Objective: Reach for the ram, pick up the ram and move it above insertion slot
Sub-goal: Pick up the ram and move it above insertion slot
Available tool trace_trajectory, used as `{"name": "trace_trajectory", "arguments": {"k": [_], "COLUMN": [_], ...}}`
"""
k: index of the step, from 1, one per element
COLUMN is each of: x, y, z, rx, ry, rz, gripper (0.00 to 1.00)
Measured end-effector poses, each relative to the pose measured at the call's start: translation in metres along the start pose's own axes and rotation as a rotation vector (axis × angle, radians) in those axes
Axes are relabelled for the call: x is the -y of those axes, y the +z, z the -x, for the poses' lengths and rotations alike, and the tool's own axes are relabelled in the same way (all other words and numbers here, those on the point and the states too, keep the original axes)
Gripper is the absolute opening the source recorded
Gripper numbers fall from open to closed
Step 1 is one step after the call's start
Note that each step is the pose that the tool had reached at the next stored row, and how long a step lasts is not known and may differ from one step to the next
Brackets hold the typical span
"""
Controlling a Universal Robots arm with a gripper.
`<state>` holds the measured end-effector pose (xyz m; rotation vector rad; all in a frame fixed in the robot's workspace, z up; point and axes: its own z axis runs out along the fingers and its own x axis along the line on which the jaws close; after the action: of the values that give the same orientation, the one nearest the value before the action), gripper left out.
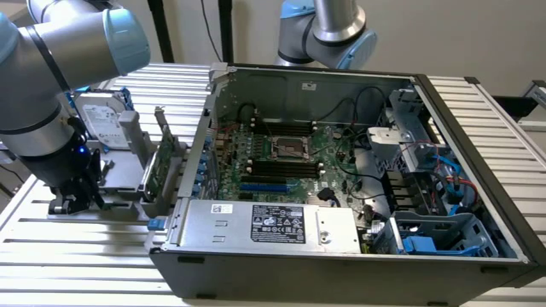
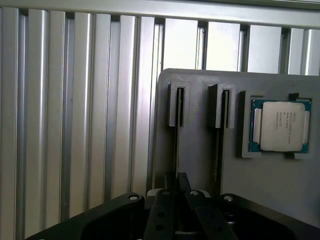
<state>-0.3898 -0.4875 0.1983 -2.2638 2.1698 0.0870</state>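
The big open computer case (image 1: 341, 275) sits well off to the side of the hand. It's a steel box lying flat with the motherboard (image 1: 290, 160) facing up, I'd guess so sticks can drop straight in. Everything's on a ribbed aluminium table (image 2: 75, 125).

Right under the hand is a matte grey plastic holder (image 2: 280, 190). It has narrow upright slots that keep thin parts standing on edge, so fingers can get either side. Also on it, near the hand:
- a silver hard drive (image 1: 101, 121)
- a green card (image 1: 162, 166) with a metal bracket
- a square chip (image 2: 282, 126) with a shiny lid, in its own pocket

The ram (image 2: 176, 145) is directly below the hand, edge-on in a slot, just a thin dark line. The gripper (image 2: 177, 189) looks pinched onto its top edge with those black fingers. It's not lifted out yet.
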Motion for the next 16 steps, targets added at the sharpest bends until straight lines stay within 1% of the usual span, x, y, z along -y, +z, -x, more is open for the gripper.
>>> {"name": "trace_trajectory", "arguments": {"k": [3, 7, 16], "x": [-0.0002, -0.0006, -0.0012], "y": [-0.0042, -0.0161, -0.0565], "z": [0.000, 0.001, 0.002], "rx": [0.0002, 0.0001, 0.0001], "ry": [0.000, 0.000, 0.000], "rz": [-0.0001, 0.0000, 0.0000], "gripper": [0.13, 0.13, 0.13]}}
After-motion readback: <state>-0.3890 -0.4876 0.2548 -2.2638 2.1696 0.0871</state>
